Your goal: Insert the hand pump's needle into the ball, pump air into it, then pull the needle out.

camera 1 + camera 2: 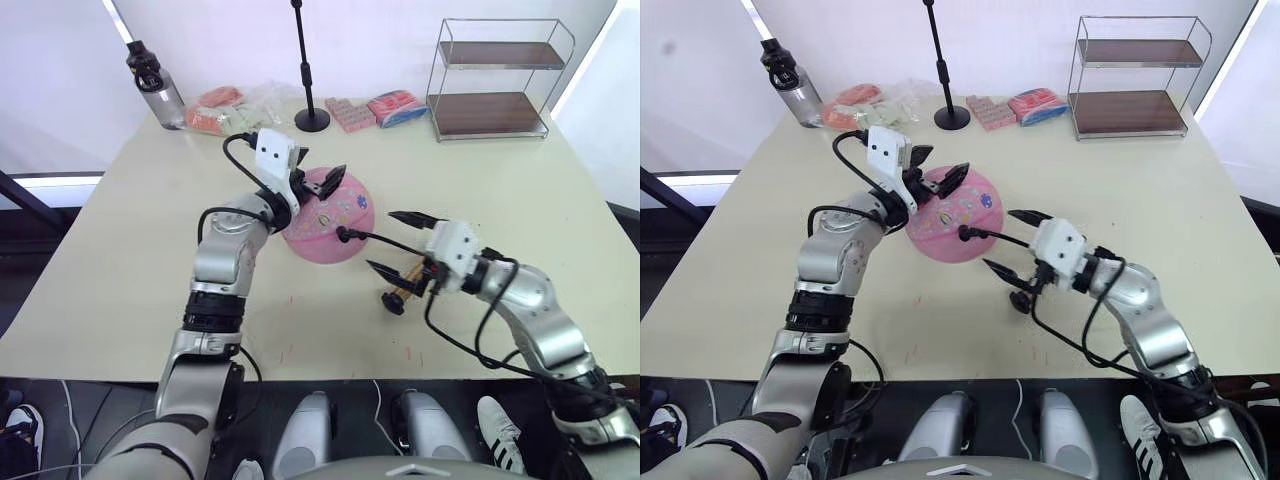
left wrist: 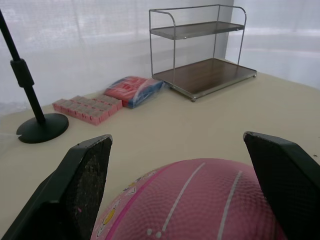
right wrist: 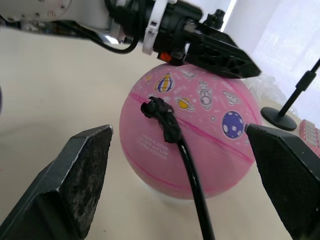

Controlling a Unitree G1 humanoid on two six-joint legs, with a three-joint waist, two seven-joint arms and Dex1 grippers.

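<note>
While the ball [image 1: 328, 222] sits round and pink on the bench [image 1: 520, 200], my left fingers [image 2: 86, 175] are spread wide, one on either side of its top, not visibly pressing it. My left gripper [image 1: 318, 184] hangs just over the ball's far upper edge. On the ball's near face, beside the cartoon stickers, the small black fitting of the needle [image 3: 159, 111] is seated against the rubber; the pin itself is hidden. From that fitting the thin black hose [image 1: 385, 241] runs away from the ball toward my right gripper [image 1: 398, 243], passing between its spread fingers [image 3: 82, 172], which touch neither hose nor ball. My right gripper is near the ball on its near-right side, empty. Just beyond it from the ball, the hand pump [image 1: 403, 290] lies on the bench, its gold body mostly hidden behind my wrist, one black end cap showing. Well behind the ball stand a black stand base [image 1: 312, 120], pink packets [image 1: 350, 112], a wire shelf rack [image 1: 495, 80] to the ball's far right and a water bottle [image 1: 155, 88] to its far left
</note>
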